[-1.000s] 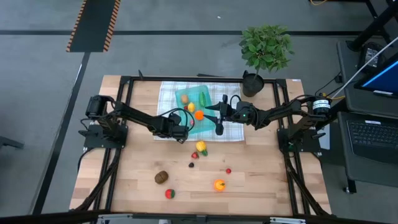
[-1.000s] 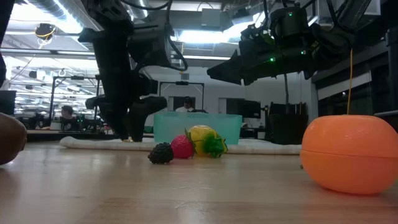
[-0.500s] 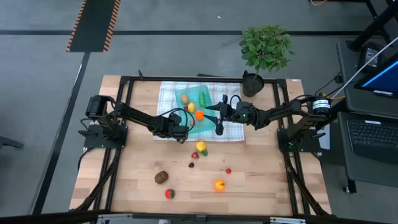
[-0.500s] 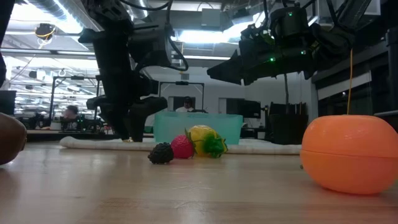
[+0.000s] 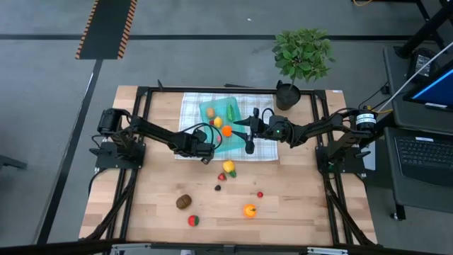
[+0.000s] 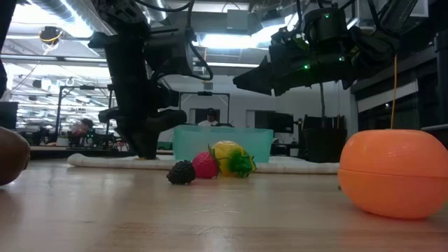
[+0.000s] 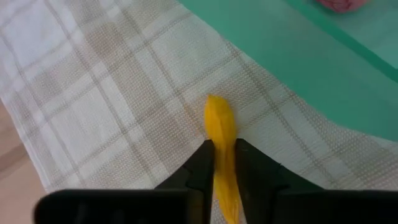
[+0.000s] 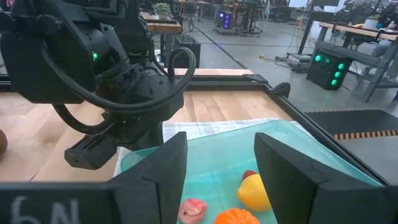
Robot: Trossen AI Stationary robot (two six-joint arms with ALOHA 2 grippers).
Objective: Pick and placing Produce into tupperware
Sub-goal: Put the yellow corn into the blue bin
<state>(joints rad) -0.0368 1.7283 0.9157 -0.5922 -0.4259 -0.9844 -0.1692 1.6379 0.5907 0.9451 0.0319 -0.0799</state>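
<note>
The teal tupperware sits on a white-green checked cloth. It holds an orange, a yellow piece, a brown piece and a green cucumber. My left gripper is low over the cloth's near-left part, just outside the tupperware wall. It is shut on a slim yellow-orange piece of produce. My right gripper hovers open above the tupperware's right side and touches nothing. More produce lies on the bare wood nearer me. My left gripper pinches the slim yellow-orange piece between its two fingers, one on each long side. The fingers point down at the cloth. The piece's free end sticks out past the fingertips and lies on the checked cloth beside the tupperware.
Loose on the wood are a yellow fruit with green leaves, a red berry, a dark berry, a small red piece, a brown kiwi, an orange and a red-green piece. A potted plant stands at the far right.
</note>
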